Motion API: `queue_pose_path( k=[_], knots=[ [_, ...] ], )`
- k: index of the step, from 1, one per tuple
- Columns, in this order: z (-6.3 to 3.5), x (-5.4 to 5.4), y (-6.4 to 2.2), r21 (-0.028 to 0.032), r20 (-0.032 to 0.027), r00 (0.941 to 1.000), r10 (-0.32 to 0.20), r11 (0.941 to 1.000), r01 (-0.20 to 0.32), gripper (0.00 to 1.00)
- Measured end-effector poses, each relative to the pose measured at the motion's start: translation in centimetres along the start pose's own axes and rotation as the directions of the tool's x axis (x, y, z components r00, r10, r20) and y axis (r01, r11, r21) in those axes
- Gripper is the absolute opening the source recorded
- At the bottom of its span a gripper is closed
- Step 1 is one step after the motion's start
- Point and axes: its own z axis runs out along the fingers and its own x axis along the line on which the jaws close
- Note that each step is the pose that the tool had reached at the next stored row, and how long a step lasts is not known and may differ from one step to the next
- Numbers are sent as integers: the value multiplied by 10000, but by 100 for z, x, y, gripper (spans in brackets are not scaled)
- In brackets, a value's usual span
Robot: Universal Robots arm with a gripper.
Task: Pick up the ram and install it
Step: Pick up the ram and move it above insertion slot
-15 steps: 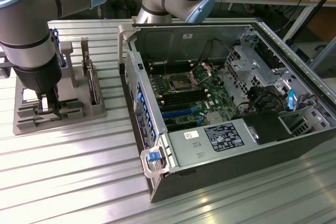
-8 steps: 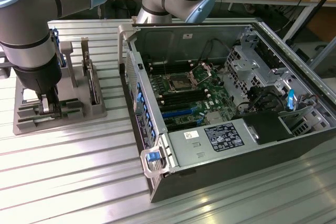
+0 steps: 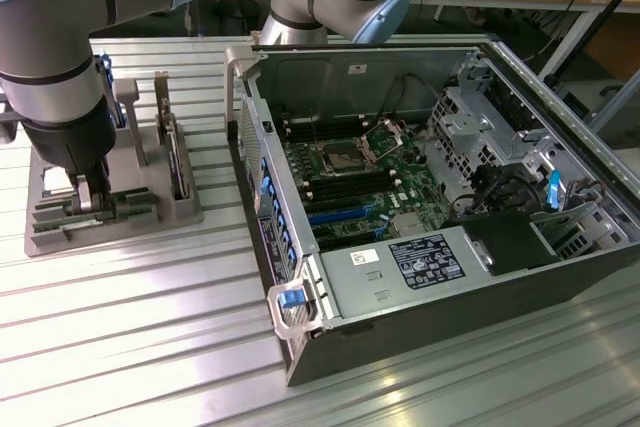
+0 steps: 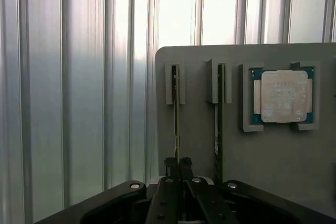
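Green and thin, the ram (image 4: 176, 108) stands on its edge in a slot of the grey holder (image 4: 199, 140). The gripper (image 4: 179, 165) is right over it. Its black fingers (image 4: 169, 167) press together on the ram, one on each flat side. So the jaws are closed and gripping the ram.

The ram sits right between the jaws, not off to one side. Its long side runs along the slot, in line with the thin gap between the fingers. It looks like it is down in the slot, not lifted out. I cannot tell how much of it is hidden under the gripper.

I count two ram sticks in the holder. The second ram stick (image 4: 219, 114) stands in the next slot, side by side with the held one and pointing the same way. It is between the held ram and the one square processor chip (image 4: 283, 96), which lies flat in its own pocket.

One robot arm (image 3: 60, 77) reaches down to the holder at the exterior view's left. One open computer case (image 3: 480, 317) lies to the exterior view's right, well apart from the gripper. Its motherboard (image 3: 370, 177) lies flat inside. Both the holder and the case rest on the ribbed metal table (image 3: 150, 347).
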Motion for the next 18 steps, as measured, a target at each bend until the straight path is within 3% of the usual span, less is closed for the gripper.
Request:
queue_pose_path(
  k=[18],
  knots=[
    [-228,3,0,0,0,10000,0,10000,0,12]
  ],
)
